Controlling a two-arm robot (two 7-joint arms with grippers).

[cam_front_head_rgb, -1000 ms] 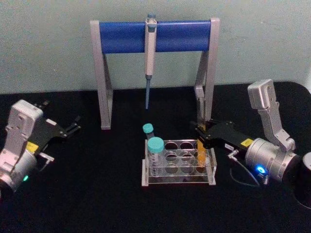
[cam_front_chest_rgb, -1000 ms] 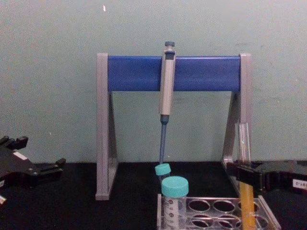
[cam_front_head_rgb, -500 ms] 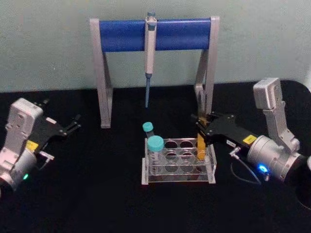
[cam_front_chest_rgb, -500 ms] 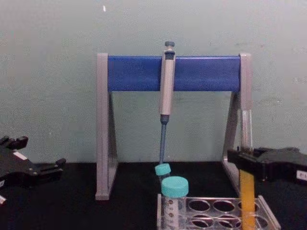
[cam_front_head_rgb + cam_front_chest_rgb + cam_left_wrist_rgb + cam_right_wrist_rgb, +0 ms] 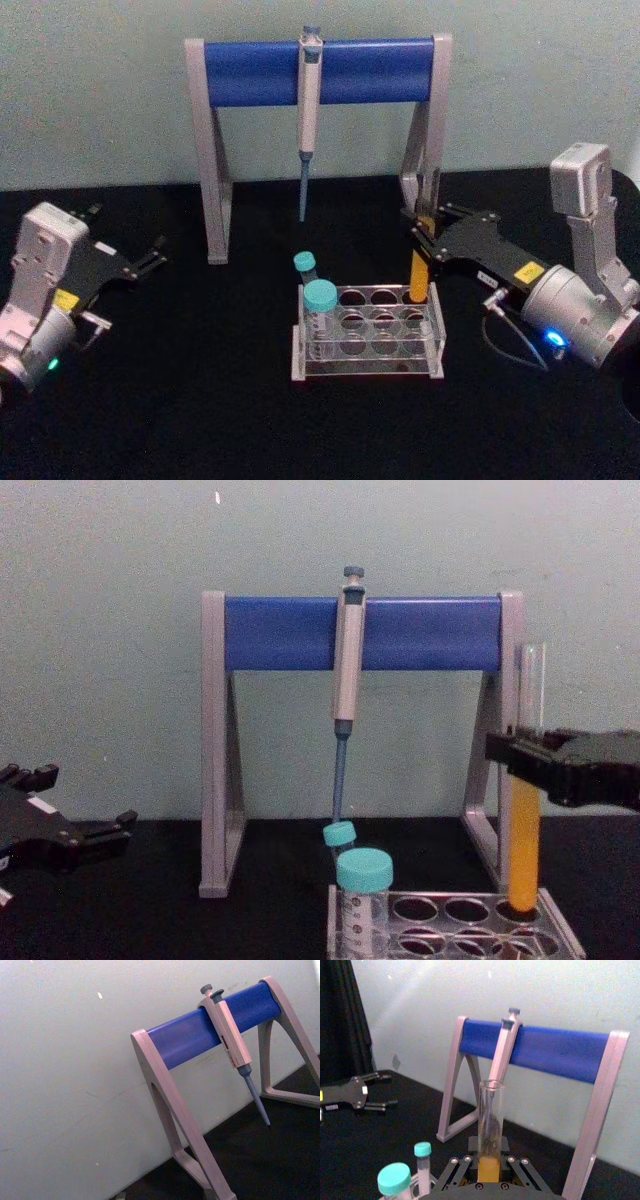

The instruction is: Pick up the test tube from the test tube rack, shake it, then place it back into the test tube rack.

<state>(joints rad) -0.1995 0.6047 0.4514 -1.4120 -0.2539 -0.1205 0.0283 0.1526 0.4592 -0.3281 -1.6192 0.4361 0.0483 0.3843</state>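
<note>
Right pincer (image 5: 420, 238), from the head, is clamped on the test tube (image 5: 419, 272), upright over the back-right hole of the test tube rack (image 5: 366, 368); left pincer (image 5: 130, 235) idles, spread apart, well left of the rack. From the chest, the tube's tip sits at that hole's mouth, the pincer held level, reaching in from the rack's right. Pick-up looks under way; next, lift straight clear before shaking.

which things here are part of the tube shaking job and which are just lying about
In the job: long clear glass test tube of orange liquid, low clear plastic rack, right gripper clamping the tube.
Lying about: grey-and-blue pipette stand, grey pipette, two teal-capped tubes, left gripper, parked at left.
</note>
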